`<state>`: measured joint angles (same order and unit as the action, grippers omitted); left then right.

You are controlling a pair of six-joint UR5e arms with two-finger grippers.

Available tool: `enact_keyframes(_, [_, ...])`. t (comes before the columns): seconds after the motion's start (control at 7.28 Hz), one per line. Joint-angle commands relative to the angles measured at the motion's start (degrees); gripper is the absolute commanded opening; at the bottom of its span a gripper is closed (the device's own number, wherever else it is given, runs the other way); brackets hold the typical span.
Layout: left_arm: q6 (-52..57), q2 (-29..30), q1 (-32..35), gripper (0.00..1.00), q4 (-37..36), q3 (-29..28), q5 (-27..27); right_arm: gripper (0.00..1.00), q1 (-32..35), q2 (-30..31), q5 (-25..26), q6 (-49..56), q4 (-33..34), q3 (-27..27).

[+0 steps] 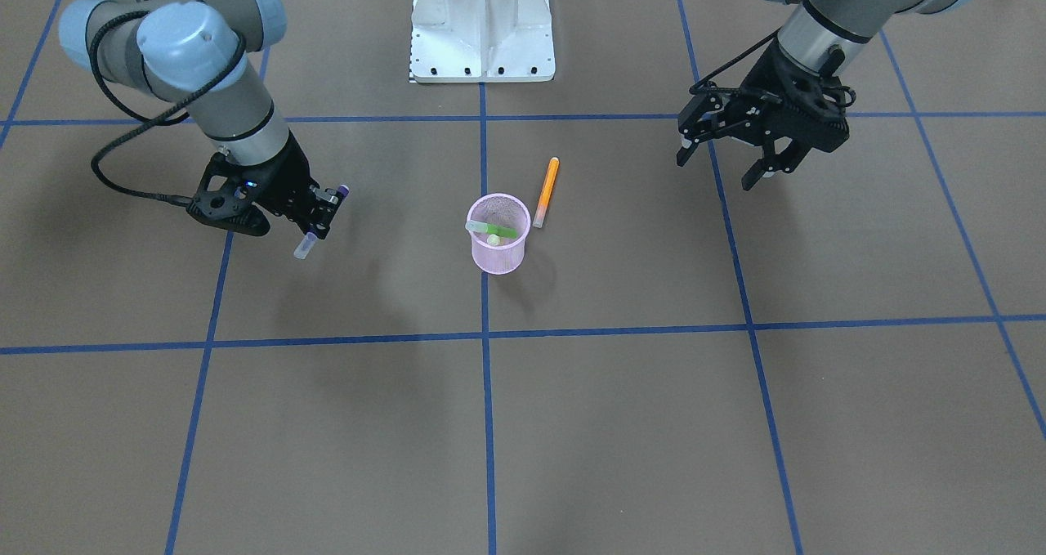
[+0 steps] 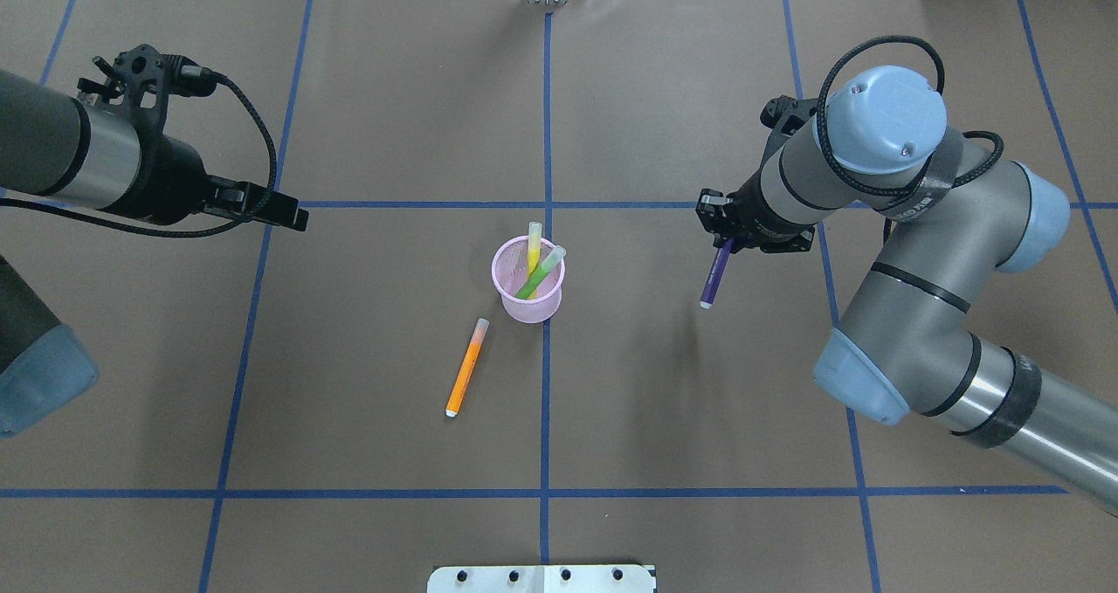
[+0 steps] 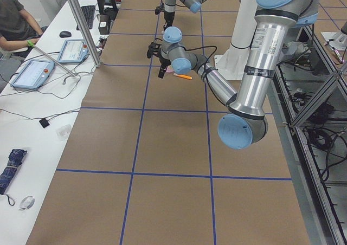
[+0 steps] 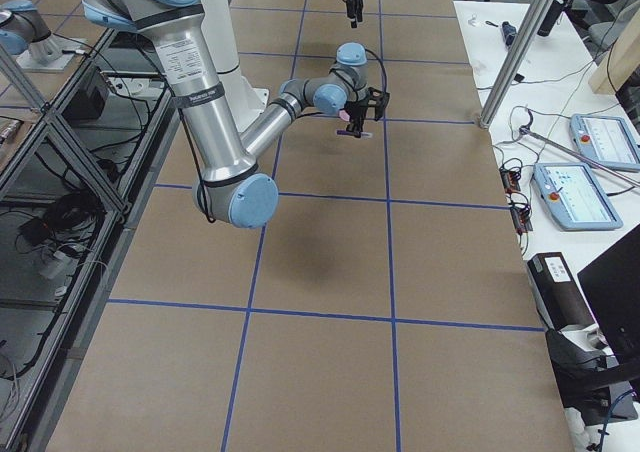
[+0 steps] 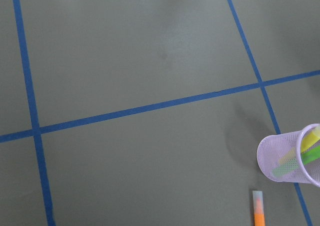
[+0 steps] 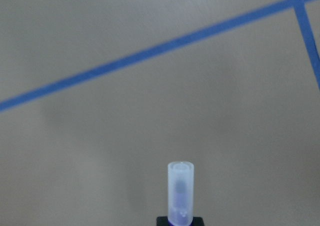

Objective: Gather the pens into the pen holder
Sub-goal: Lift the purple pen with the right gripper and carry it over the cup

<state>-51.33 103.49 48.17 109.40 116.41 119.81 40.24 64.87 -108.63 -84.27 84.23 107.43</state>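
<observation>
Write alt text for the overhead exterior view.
The right gripper holds a purple pen above the table, right of a pink mesh pen holder that contains a yellow pen and a green pen. An orange pen lies flat beside the holder. The left gripper hangs empty at far left.

Right wrist cam, single frame. Purple pen [image 6: 180, 206] at bottom centre, seen nearly side-on, only its pale translucent cap [image 6: 180, 178] in frame. A darker violet core shows through the cap wall. Cap base meets a small black block [image 6: 180, 221] at the lower edge; too little of it shows to identify. Background is brown table [image 6: 90, 151], slightly blurred. One blue tape line [image 6: 150, 51] runs diagonally from mid-left up to the top right. A second tape line [image 6: 306, 31] crosses it near the top-right corner. Faint shadow, probably, left of the cap
</observation>
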Motion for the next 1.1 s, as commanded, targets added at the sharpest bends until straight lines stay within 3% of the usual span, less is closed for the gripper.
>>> enact_keyframes(0.0, [0.00,0.30,-0.10,1.00,0.02,-0.22,-0.27,0.00,-2.51,-3.16,10.93,-6.24,-0.03,4.01])
enact_keyframes(0.55, [0.26,0.66,-0.10,1.00,0.11,-2.68,-0.28,0.00,-16.66,-9.40,42.29,-6.26,0.06,3.24])
enact_keyframes(0.82, [0.26,0.74,-0.10,1.00,0.20,-3.56,-0.28,0.00,-20.63,-14.56,50.33,-5.91,-0.12,-3.93])
enact_keyframes(0.96, [0.26,0.66,-0.10,1.00,0.20,-3.65,-0.28,0.00,-21.08,-16.16,50.62,-5.65,-0.20,-6.33])
